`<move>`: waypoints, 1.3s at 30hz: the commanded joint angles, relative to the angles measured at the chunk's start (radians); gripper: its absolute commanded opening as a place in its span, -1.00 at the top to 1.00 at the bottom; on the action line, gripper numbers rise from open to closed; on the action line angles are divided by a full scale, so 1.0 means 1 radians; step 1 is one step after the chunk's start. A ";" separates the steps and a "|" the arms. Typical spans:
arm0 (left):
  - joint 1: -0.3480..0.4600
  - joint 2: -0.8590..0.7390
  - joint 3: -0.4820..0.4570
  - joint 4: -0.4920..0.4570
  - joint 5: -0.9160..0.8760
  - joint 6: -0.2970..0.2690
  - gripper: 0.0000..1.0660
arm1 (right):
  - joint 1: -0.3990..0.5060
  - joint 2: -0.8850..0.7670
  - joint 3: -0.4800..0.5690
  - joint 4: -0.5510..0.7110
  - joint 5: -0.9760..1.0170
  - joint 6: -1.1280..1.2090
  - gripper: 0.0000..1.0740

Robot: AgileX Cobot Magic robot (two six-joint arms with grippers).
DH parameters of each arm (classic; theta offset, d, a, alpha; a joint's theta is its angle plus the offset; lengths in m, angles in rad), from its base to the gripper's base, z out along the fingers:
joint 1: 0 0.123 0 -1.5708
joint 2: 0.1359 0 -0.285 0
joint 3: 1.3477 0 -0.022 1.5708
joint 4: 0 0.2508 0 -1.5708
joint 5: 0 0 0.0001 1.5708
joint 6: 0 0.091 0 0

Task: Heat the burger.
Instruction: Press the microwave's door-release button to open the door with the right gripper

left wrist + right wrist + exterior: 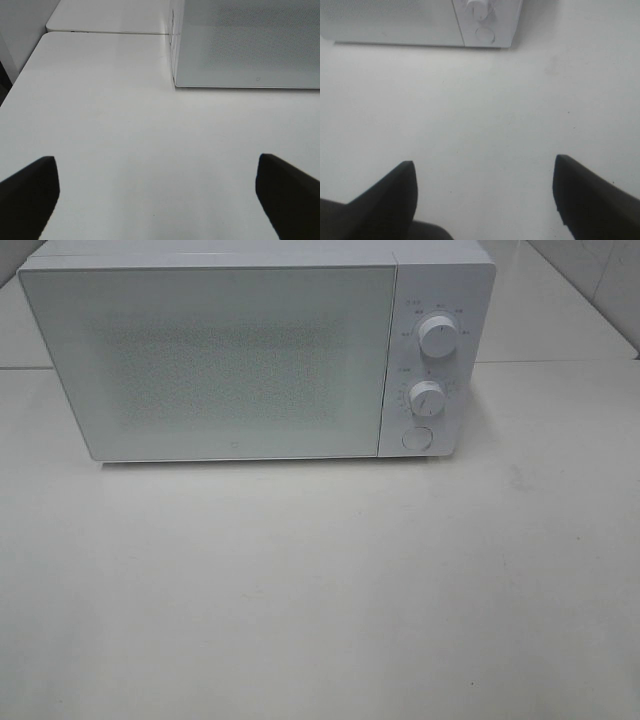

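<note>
Both spread, the left end effector (155, 167) and right end effector (484, 165) hover over the white surface (320, 590) before a shut microwave (210, 360).

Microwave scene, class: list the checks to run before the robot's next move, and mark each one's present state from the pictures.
1. Microwave door shut: ok.
2. Burger in sight: not ok, no view shows it.
3. Burger behind the microwave door: cannot tell, the door hides the inside.
4. Left gripper open and empty: ok.
5. Right gripper open and empty: ok.
6. Round button unblocked: ok.
</note>
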 commanded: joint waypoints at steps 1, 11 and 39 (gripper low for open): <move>0.001 -0.022 0.001 -0.004 -0.005 0.002 -0.92 | -0.064 -0.082 -0.010 0.001 0.039 -0.018 -0.46; 0.001 -0.022 0.001 -0.004 -0.005 0.002 -0.92 | -0.121 -0.254 0.010 -0.002 0.177 -0.024 -0.41; 0.001 -0.017 0.001 -0.004 -0.005 0.002 -0.92 | -0.143 -0.320 0.010 -0.003 0.177 -0.024 -0.41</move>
